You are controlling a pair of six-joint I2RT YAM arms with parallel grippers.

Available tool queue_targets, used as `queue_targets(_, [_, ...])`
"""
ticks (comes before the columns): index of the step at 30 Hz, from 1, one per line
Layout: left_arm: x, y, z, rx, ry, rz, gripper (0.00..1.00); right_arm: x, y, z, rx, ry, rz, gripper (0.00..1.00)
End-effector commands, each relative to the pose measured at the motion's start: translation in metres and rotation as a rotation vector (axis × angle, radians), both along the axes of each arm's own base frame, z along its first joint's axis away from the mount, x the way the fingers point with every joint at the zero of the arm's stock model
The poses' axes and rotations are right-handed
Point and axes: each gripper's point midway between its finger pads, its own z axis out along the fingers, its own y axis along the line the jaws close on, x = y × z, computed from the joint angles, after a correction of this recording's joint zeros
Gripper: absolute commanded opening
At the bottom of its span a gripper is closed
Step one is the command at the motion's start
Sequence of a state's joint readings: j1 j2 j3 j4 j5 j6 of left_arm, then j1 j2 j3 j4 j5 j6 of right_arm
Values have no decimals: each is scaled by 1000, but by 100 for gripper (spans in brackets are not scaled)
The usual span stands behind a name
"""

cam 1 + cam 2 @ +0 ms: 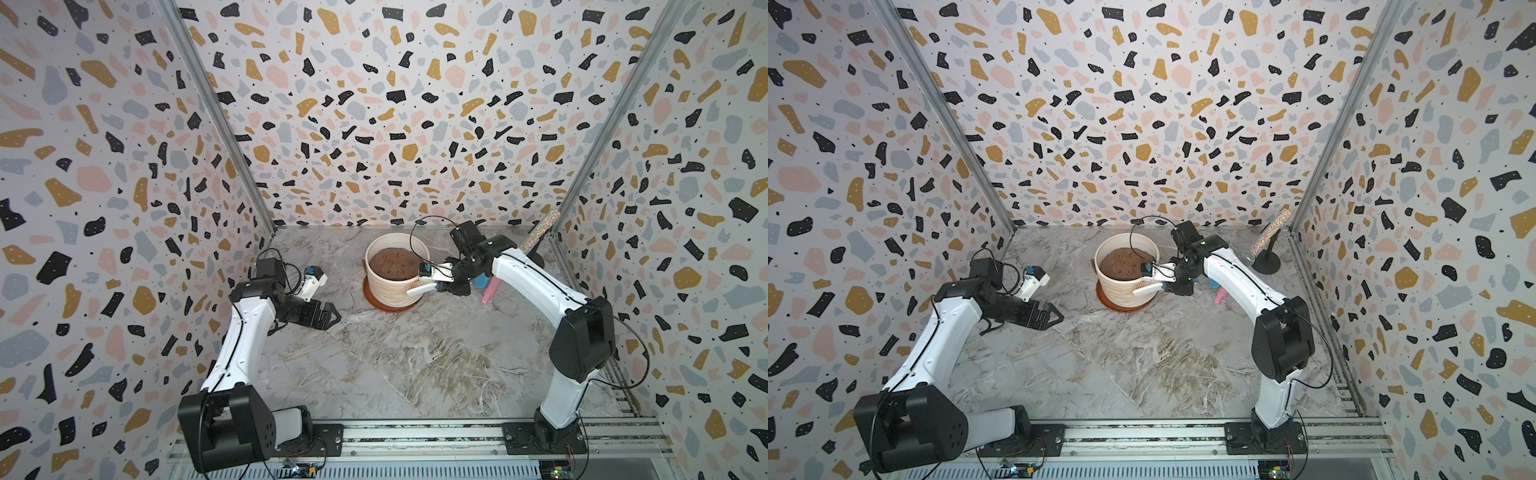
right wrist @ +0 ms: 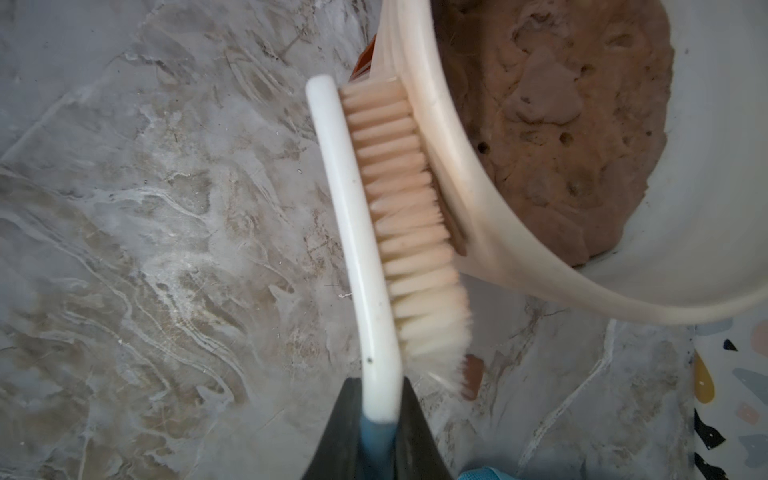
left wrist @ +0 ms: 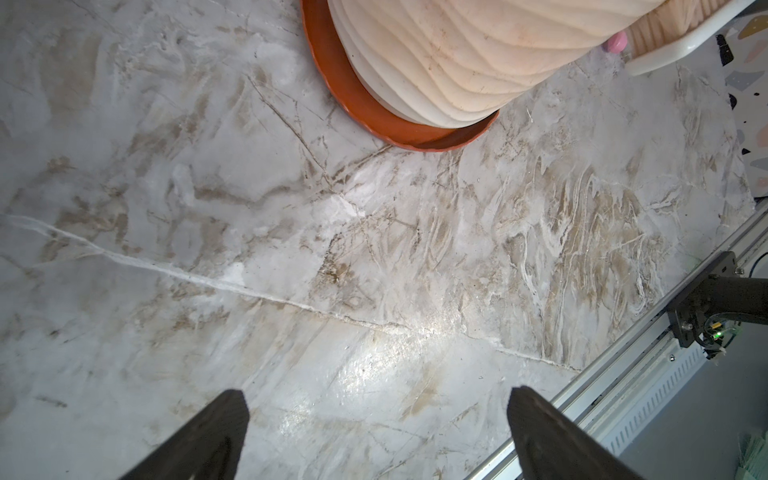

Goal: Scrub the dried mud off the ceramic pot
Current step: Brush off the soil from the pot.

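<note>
The cream ribbed ceramic pot (image 1: 390, 286) (image 1: 1121, 291) (image 3: 457, 54) stands on a terracotta saucer (image 1: 374, 302) (image 3: 361, 108) at the back middle, with a brown soil mound (image 2: 561, 124) inside. My right gripper (image 1: 435, 286) (image 1: 1163, 286) (image 2: 381, 384) is shut on the handle of a white brush (image 1: 419, 287) (image 1: 1148, 289) (image 2: 353, 216). Its cream bristles press against the pot's outer wall just under the rim. A patch of dried mud (image 2: 458, 239) shows there, and a reddish-brown flake (image 2: 473, 376) lies on the table below. My left gripper (image 1: 336, 318) (image 1: 1059, 319) (image 3: 376, 399) hangs open and empty, left of the pot.
A glittery tube on a black stand (image 1: 540, 232) (image 1: 1266, 239) leans in the back right corner. A pink item (image 1: 489, 291) (image 1: 1221, 296) and a blue one (image 1: 481, 283) lie behind my right wrist. A metal rail (image 1: 415, 436) runs along the front edge.
</note>
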State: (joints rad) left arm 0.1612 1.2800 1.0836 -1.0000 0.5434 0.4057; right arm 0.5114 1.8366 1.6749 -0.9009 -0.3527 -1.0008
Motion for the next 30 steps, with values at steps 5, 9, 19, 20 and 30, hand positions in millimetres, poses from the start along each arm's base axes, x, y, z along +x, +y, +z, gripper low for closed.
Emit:
queue_targets(5, [0,-1,-4,1,1,-1,100,28,-17,18,103,19,-91,0])
queue_targets(9, [0,-1,-5,-3,8,-3,100,34,-34,17,121,45,-149,0])
queue_targets(19, [0,-1,-8,0,15,-2,100,8,-65,6,139,95,-214,0])
queue_targets(20, [0,-1,-8,-1,15,-3,100,4,-67,4,142,96,-222,0])
queue_targets(30, [-2,-6,-1,-29,2,-24,100,-25,-72,12,275,62,-320,0])
